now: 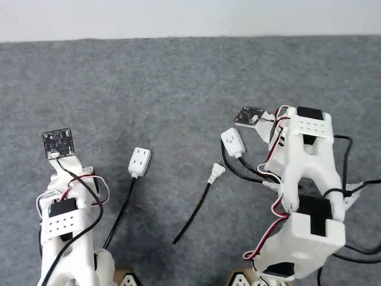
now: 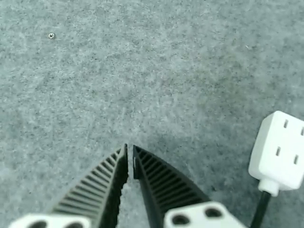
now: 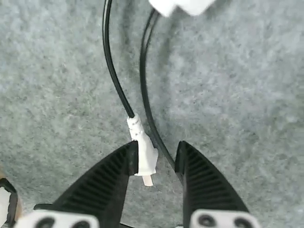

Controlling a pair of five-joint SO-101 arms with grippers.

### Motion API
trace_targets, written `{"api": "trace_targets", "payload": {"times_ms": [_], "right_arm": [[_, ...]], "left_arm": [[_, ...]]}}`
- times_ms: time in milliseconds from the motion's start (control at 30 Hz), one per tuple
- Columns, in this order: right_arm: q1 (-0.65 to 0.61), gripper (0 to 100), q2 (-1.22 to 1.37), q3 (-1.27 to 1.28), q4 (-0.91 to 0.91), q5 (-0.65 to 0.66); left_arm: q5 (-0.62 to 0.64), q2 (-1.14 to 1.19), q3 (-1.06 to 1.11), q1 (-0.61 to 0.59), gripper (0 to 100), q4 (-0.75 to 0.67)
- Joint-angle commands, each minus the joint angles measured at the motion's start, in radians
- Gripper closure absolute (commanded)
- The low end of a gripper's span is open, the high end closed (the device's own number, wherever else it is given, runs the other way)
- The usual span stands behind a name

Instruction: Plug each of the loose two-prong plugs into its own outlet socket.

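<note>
Between the Right Fingers, a Plug Not Yet Clamped

At the tip of the right arm, the right gripper (image 3: 157, 148) stands with its jaws apart, straddling a white plug (image 3: 144, 159) that lies on the grey carpet (image 3: 247, 95). The plug leans against one ribbed finger and a gap separates it from the other, so nothing is gripped. The spread looks chosen so the jaws can close across the plug's flat sides. Its metal prong points back toward the wrist. Its black cord (image 3: 114, 76) runs away from the jaws toward a white socket block (image 3: 183, 4) close ahead. Another cord (image 3: 145, 80) runs alongside and comes in right beside the other finger, near enough that a squeeze could catch it too. The step in hand looks like the grasp, and the plug would then need turning to face the socket.

Farther out, in the high view, a second plug (image 1: 217, 173) lies loose just beside that block, with its own cord trailing toward the arm bases. A second socket block (image 1: 140, 162) lies well to the left, slots up, near the left arm. The left gripper (image 2: 129, 153) hovers over bare carpet beside it with its jaws together, holding nothing. It is probably parked clear of the work.
</note>
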Motion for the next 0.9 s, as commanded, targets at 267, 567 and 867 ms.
{"api": "trace_targets", "payload": {"times_ms": [267, 567, 867], "right_arm": [[0.010, 97.0, -0.102, -0.028, 0.130, 0.017], [0.061, 99.0, 0.012, 0.060, -0.041, 0.052], [0.053, 99.0, 0.105, 0.063, -0.033, 0.052]], "left_arm": [[-0.011, 0.005, -0.050, -0.005, 98, -0.018], [-0.011, -0.003, -0.041, -0.005, 98, -0.018], [-0.011, -0.003, -0.041, -0.005, 98, -0.018]]}}
